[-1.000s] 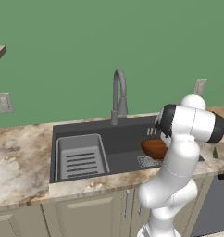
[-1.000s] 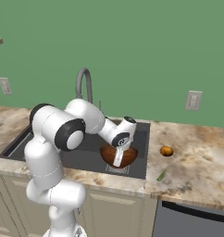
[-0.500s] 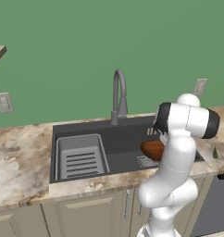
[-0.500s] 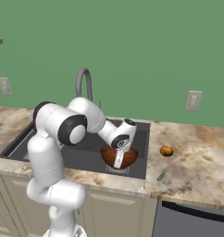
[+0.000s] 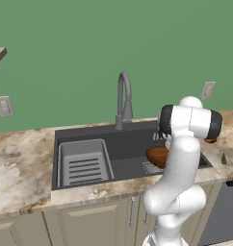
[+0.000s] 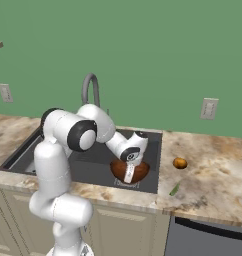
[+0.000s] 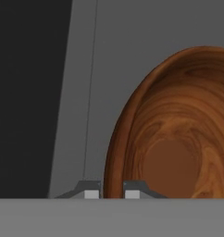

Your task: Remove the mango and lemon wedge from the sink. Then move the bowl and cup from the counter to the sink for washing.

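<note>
Hand view: gripper (image 7: 111, 192) pinching bowl (image 7: 178, 139) by rim, one finger each side of wall, bowl hanging low inside sink (image 6: 93, 167). Mango (image 6: 180, 162), lemon wedge (image 6: 175, 188) parked on counter (image 6: 218, 170).

Two wall outlets (image 5: 4, 106) (image 6: 209, 108) sit on the green wall (image 5: 89, 48) behind the worktop.

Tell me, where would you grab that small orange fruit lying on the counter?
Take the mango across its round middle, with the hand coming straight down from above. It sits alone on the flat counter, so each finger has room to drop beside it, and a ball shape offers no better edge.
</note>
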You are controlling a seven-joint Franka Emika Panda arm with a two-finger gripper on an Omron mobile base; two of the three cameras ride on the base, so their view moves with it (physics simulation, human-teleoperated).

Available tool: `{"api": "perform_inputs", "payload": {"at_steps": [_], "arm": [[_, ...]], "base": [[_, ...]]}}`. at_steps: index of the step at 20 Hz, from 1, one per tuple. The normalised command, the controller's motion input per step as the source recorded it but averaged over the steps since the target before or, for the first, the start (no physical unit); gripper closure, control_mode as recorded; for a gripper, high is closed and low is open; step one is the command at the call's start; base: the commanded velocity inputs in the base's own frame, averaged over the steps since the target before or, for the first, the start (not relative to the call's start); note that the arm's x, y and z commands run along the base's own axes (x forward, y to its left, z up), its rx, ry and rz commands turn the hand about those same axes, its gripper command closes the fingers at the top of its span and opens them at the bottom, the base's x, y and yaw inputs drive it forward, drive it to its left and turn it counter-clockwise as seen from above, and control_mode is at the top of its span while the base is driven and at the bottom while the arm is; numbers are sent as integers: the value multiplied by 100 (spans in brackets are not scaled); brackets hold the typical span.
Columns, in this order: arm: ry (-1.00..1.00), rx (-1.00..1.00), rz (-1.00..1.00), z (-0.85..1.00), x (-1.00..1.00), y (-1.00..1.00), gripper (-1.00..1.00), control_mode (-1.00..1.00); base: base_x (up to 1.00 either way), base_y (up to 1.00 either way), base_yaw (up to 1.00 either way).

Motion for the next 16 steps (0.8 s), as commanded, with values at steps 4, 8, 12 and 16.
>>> {"api": "perform_inputs", "payload": {"at_steps": [4,8,12,16], "arm": [[0,0,0,-14,12,-8,100,-100],[0,0,0,-13,14,-7,100,-100],[0,0,0,-13,14,-5,100,-100],[-1,0,0,-12,15,-2,100,-100]], "base": [[0,0,0],[0,0,0],[0,0,0],[0,0,0]]}}
